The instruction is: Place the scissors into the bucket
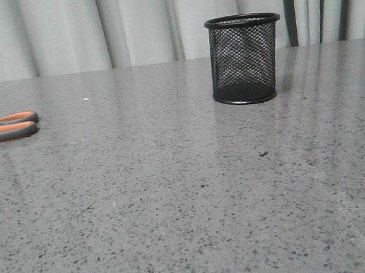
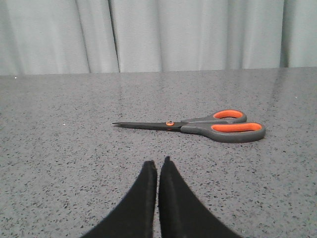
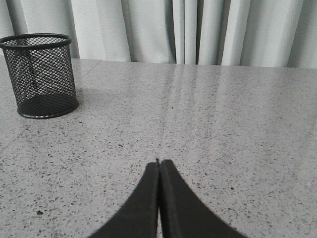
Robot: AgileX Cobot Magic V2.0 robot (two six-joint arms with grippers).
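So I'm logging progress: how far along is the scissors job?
Nothing is done: the scissors lie flat on the table, closed, and the bucket stands upright apart from them. Nothing is in hand; the left gripper and right gripper are shut and hold nothing. Grasping, carrying and dropping in all remain.

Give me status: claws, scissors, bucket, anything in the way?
Left claw shut, empty. Right claw shut, empty. Scissors flat on the table, closed, untouched. Bucket upright, nothing seen inside. Nothing between them.
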